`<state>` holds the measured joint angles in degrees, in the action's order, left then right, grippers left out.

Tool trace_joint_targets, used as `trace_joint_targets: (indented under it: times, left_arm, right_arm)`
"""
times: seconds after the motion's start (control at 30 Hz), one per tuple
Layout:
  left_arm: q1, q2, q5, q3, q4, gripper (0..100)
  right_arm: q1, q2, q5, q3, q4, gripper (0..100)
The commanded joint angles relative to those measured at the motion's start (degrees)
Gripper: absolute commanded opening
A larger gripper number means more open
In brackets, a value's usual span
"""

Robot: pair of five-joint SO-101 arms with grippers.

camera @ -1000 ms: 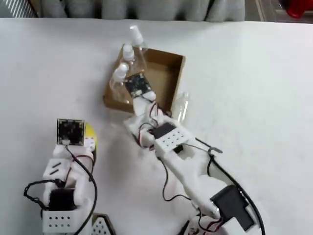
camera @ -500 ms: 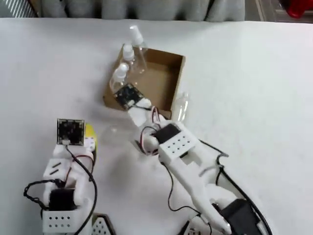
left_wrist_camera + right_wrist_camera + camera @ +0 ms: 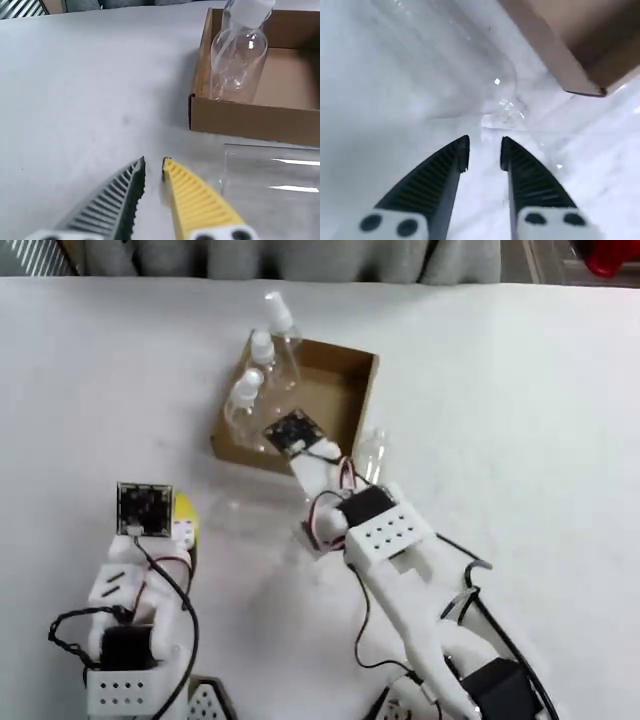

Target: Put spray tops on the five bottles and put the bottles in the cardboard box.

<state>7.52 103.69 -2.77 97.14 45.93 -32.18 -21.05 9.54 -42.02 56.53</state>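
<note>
The desk (image 3: 520, 390) is plain white. The cardboard box (image 3: 366, 400) is tan brown, and its floor is a paler brown than its walls. The bottles (image 3: 240, 418) at the box's left side are clear, with white spray tops (image 3: 247, 388). A lying bottle (image 3: 272, 185) near the box is clear with white glints.

The left end effector (image 3: 154, 162) has a grey ribbed finger (image 3: 120, 197) and a yellow ribbed finger (image 3: 192, 197). The right end effector (image 3: 484, 147) has black ribbed fingers (image 3: 442, 167). The left arm (image 3: 125, 590) and the right arm (image 3: 395, 540) are white with black parts, and the right one carries red and black wires (image 3: 322, 520).
</note>
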Motion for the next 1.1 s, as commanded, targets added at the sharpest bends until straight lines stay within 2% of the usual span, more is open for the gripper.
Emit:
trace_joint_targets:
  times: [0.0,0.1,0.23,0.47,0.8,1.0,1.07]
  left_arm:
    - [0.6,1.1,-0.7,-0.2,-0.5,7]
    - [0.6,1.1,-0.7,-0.2,-0.5,7]
    - [0.6,1.1,-0.7,-0.2,-0.5,7]
    - [0.6,1.1,-0.7,-0.2,-0.5,7]
    - [0.6,1.1,-0.7,-0.2,-0.5,7]
    - [0.6,1.1,-0.7,-0.2,-0.5,7]
    - [0.6,1.1,-0.7,-0.2,-0.5,7]
  right_arm:
    - [-1.3,-1.5,-5.7,1.0,0.3,14.5]
    - [-1.1,-1.5,-9.8,0.7,-1.1,14.9]
    - [-1.7,-1.5,-11.0,0.6,-0.8,15.6]
    - [-6.0,-1.4,-17.8,-1.1,-1.4,24.5]
    - [-6.2,7.8,-21.8,-1.6,-9.1,24.5]
    - [-6.3,8.6,-21.5,-1.6,-9.5,24.2]
    - [-6.3,8.7,-21.5,-1.6,-9.5,20.7]
